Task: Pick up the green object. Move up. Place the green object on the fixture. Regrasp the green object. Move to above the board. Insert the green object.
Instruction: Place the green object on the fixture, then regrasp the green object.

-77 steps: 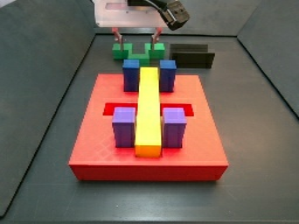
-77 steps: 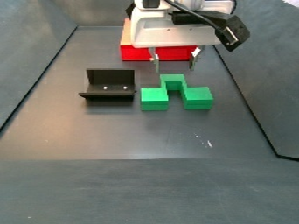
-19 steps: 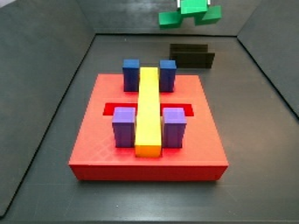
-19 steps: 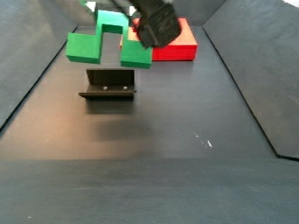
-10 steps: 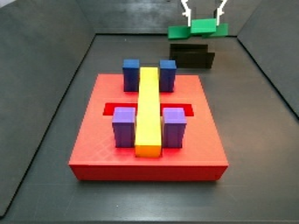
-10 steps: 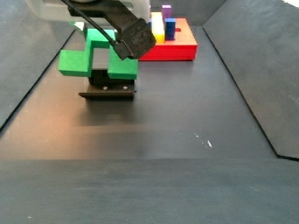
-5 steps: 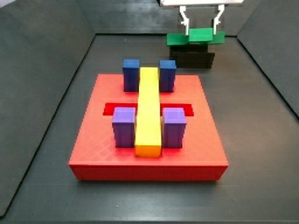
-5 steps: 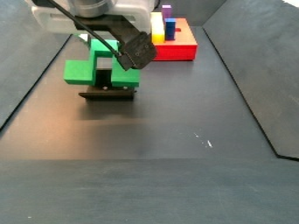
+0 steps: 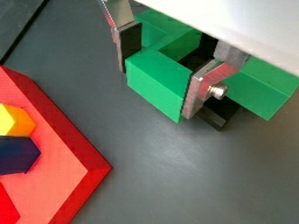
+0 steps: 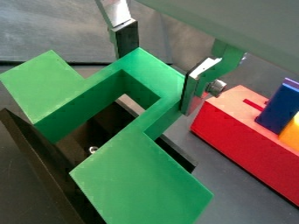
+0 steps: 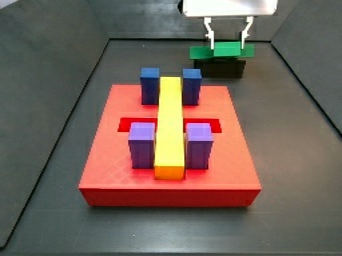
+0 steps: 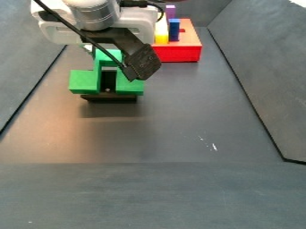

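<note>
— Where is the claw (image 11: 229, 49)?

— It hangs over the far end of the dark worktop (image 12: 180, 152), past the big flat red plastic board (image 11: 120, 165). It sits right above the small black fixture (image 11: 235, 68).

— Is it holding something?

— Yes. Its flat silver fingers (image 9: 212, 84) are closed on the middle part of the bright green plastic block with a notch (image 10: 128, 105). In both wrist views one finger presses each side of that middle part.

— And where is the green block?

— It is low on the fixture (image 12: 110, 96). In a wrist view the black fixture (image 10: 65, 140) shows through the notch and under the green arms. If the block rests fully on it cannot be told.

— What is on the red board?

— A long yellow bar (image 11: 170, 125) lies down its middle. Two blue posts (image 11: 151, 84) stand beside the bar at the far end, and two purple posts (image 11: 142, 144) stand beside it at the near end. The board is well apart from the fixture.
</note>
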You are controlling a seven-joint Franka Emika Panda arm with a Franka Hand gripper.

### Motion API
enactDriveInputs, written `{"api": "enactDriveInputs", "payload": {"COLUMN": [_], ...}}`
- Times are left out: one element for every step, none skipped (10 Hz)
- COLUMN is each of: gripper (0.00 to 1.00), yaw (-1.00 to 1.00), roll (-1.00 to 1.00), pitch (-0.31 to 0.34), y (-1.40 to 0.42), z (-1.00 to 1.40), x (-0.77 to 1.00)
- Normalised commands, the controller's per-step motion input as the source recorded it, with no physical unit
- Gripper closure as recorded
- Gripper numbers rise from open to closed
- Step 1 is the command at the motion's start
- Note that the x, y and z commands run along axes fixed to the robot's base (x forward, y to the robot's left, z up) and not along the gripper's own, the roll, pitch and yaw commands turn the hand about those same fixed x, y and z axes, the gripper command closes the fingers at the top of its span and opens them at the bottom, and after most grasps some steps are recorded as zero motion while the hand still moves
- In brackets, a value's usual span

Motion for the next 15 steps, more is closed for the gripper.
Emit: {"api": "enactDriveInputs", "payload": {"gripper": [1.00,0.00,0.00,0.00,0.00,0.00,0.00,0.00,0.00,0.00,0.00,0.00,0.00,0.00,0.00], "yaw": [0.00,0.00,0.00,0.01,0.06,0.05,0.08,0.13,0.20,0.22,0.26,0.31,0.35,0.39,0.39], "roll": [0.00,0.00,0.05,0.13,0.17,0.31,0.36,0.53,0.70,0.81,1.00,1.00,1.00,1.00,1.00], "pitch": [0.000,0.000,0.000,0.000,-0.006,0.000,-0.071,-0.211,-0.120,-0.131,-0.260,-0.240,-0.186,-0.046,0.000], "y": [0.00,0.00,-0.03,0.00,0.00,0.00,0.00,-0.02,-0.06,-0.08,-0.15,-0.17,-0.09,0.00,0.00], "z": [0.00,0.00,0.00,0.00,0.00,0.01,0.27,0.60,0.73,0.71,0.56,0.24,0.09,0.00,0.01], "x": [0.00,0.00,0.00,0.00,0.00,0.00,-0.04,-0.21,-0.13,-0.07,-0.09,-0.04,0.00,0.01,0.16]}}
